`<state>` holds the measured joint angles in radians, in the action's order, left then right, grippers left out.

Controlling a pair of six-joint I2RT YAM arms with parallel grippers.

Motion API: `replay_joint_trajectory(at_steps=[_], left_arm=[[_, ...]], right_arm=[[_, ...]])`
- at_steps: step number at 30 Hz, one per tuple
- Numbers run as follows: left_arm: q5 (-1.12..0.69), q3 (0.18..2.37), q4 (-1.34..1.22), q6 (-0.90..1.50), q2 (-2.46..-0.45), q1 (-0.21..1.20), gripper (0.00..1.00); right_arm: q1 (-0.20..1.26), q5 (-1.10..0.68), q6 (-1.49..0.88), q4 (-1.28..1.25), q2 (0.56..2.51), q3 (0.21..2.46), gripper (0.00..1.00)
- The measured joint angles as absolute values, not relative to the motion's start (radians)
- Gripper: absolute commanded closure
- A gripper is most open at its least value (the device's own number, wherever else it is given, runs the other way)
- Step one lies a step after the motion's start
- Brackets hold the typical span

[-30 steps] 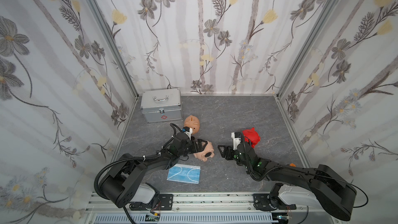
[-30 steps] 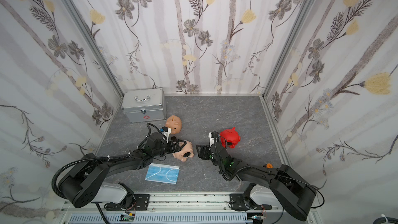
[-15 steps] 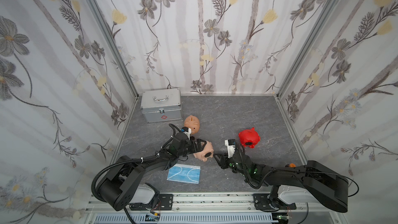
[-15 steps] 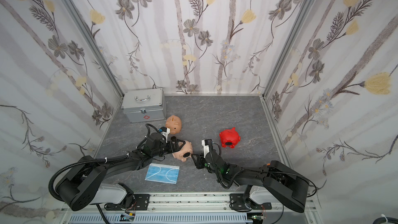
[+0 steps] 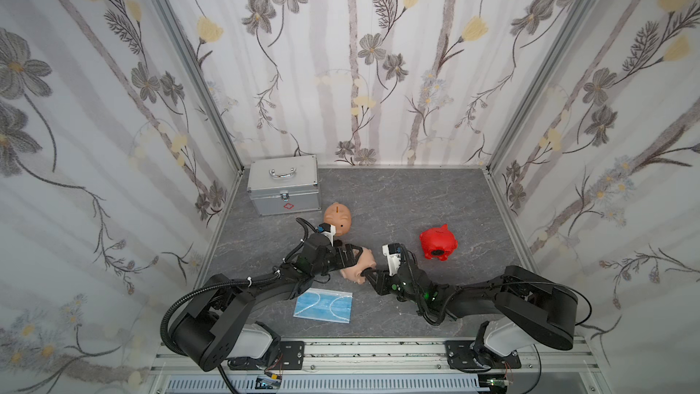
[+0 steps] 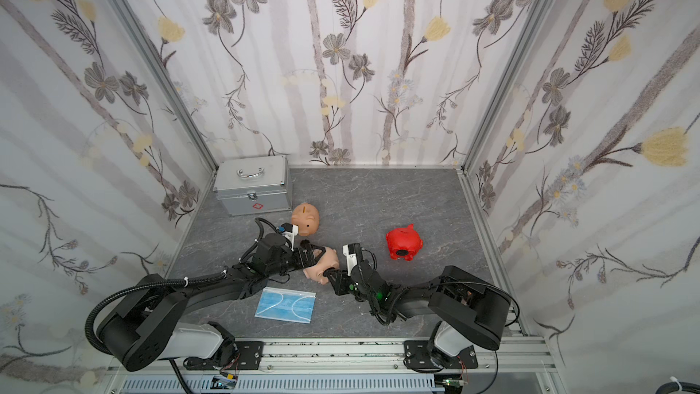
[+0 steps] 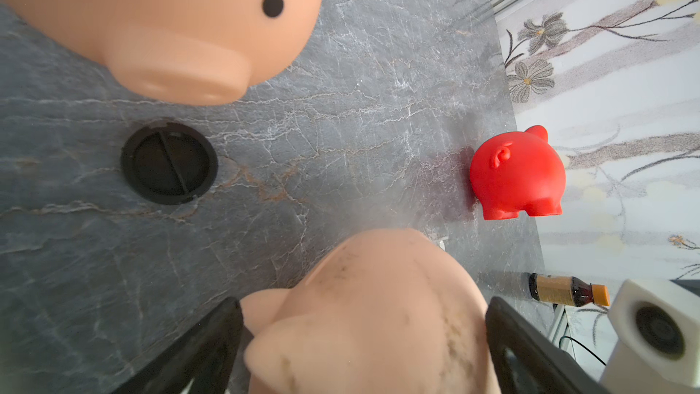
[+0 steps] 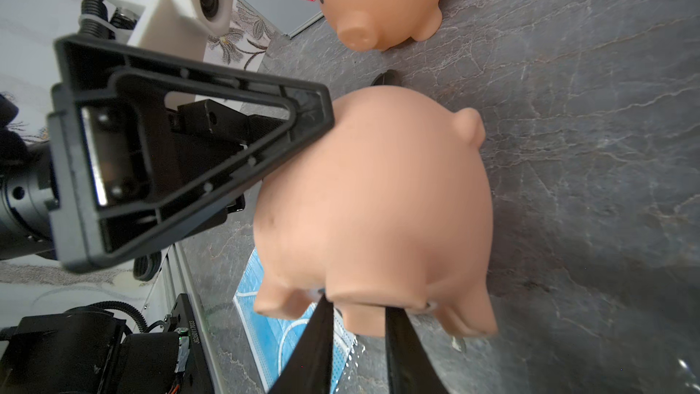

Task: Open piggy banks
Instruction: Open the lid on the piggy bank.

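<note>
At worktop (image 5: 397,198) centre, left claw (image 7: 363,305) clamps tipped peach piggy bank (image 8: 378,202) wide; right claw (image 8: 358,307), narrow at its belly, grip unconfirmed. Next: extract plug.

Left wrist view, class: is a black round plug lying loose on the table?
Yes, the black round plug lies flat on the grey table, by itself.

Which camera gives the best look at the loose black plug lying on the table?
The left wrist view: the black plug lies whole on the table, its cross rib clear. The right wrist view shows only a dark sliver of it behind the peach pig. In both top views I cannot make it out.
</note>
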<state>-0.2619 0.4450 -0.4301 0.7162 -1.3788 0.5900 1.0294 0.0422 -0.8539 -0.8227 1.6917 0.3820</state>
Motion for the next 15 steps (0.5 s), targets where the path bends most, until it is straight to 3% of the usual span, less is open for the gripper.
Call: replay_joint_trajectory(at_steps=[15], left_arm=[[-0.243,0.446,-0.435,0.718,-1.388,0.589,0.00]], right_arm=[[0.986,-0.010,-0.889,-0.870,1.742,0.387,0.80]])
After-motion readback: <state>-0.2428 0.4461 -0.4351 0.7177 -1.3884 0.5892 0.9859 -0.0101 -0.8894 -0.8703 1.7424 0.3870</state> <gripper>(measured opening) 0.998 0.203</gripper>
